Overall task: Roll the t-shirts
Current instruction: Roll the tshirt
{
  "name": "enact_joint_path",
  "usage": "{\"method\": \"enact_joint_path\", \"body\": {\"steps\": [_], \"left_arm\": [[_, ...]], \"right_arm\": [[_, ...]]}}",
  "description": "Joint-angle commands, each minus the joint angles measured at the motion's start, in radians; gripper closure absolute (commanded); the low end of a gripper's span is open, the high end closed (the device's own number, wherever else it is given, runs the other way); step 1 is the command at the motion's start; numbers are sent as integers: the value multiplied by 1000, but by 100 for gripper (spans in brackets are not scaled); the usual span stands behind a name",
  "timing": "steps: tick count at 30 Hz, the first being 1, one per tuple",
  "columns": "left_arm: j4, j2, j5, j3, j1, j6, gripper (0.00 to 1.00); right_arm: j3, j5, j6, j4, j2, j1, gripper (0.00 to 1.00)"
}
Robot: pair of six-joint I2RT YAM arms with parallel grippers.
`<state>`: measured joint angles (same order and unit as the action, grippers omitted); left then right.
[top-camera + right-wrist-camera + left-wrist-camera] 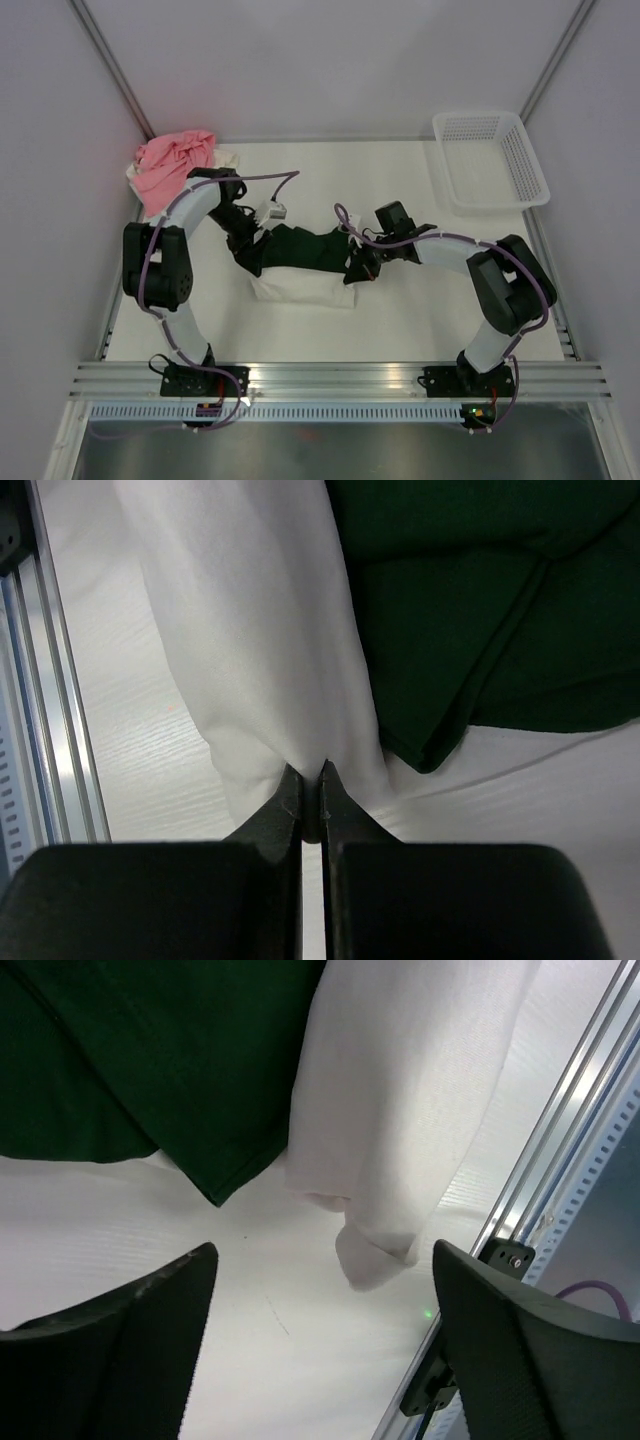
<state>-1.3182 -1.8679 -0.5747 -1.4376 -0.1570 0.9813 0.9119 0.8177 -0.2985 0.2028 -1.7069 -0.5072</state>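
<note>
Left gripper [322,1255]: jaws wide apart with nothing between them. Its fingers [140,1340] hover over bare table [400,330], just short of the cloth.
Right gripper [311,785]: jaws pressed together on a pinch of the white t-shirt [250,630], with the fabric drawn into a gathered fold at the tips.
White t-shirt, position: at table centre, lowest in the stack. Its near edge shows as a pale strip beyond the green cloth in the top view.
Dark green t-shirt [300,250]: bunched on top of the white one, lying between the two grippers.
Green hem: in the left wrist view a corner of the hem ends beside a hanging white fold. In the right wrist view a doubled green edge lies just beside the pinch, not in it.
Pink t-shirt [172,165]: heaped at the far left corner, well apart from the centre stack.
Cream t-shirt [228,160]: only an edge shows, touching the pink heap.
Basket [497,204]: far right corner, well apart from both grippers.
Open room: bare table between the stack and the near rail [330,378], and to the right toward the basket.
Left side: the arm's elbow stands near the table's left edge.
</note>
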Motion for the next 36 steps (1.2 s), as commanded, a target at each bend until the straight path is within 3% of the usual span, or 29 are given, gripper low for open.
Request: {"method": "enact_joint_path", "body": {"steps": [1,6,13,19,25,28,29,31,36], "left_arm": [[68,116,-27,60,-4,-99,0],[313,228,6,226,-3,-297,2],[416,251,-4,259,-3,-541,8],[461,190,-2,307,-6,-550,12],[465,246,-50,362,-7,-466,13],[496,234,-33,347,-7,-504,51],[502,208,-25,338,-7,-527,72],[502,181,2,312,-7,-539,97],[496,101,47,278,-7,-561,98]], "right_arm": [[33,37,76,-95,-22,32,100],[50,21,130,-134,-45,58,100],[74,23,162,-148,-76,64,100],[70,11,167,-149,-74,64,100],[81,6,180,-148,-71,65,100],[87,-9,214,-167,-86,65,100],[94,-17,234,-180,-97,67,100],[104,-60,307,-195,-108,70,95],[104,-118,368,-194,-71,104,73]]}}
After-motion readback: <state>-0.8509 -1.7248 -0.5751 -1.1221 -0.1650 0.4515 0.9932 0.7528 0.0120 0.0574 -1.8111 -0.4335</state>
